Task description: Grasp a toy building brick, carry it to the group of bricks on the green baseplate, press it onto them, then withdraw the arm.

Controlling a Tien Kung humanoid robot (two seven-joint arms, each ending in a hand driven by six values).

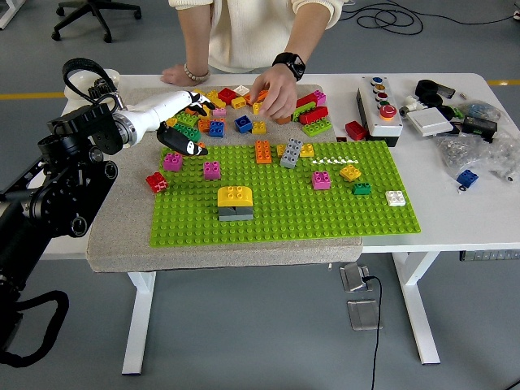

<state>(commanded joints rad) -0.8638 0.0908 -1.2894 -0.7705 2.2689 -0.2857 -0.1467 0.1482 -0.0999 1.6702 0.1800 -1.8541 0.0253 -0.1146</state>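
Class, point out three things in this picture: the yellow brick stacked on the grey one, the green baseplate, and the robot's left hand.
yellow brick (235, 195), head view, its studded top.
green baseplate (284, 215), head view, bare studs near the front.
left hand (180, 122), head view, middle of the hand.
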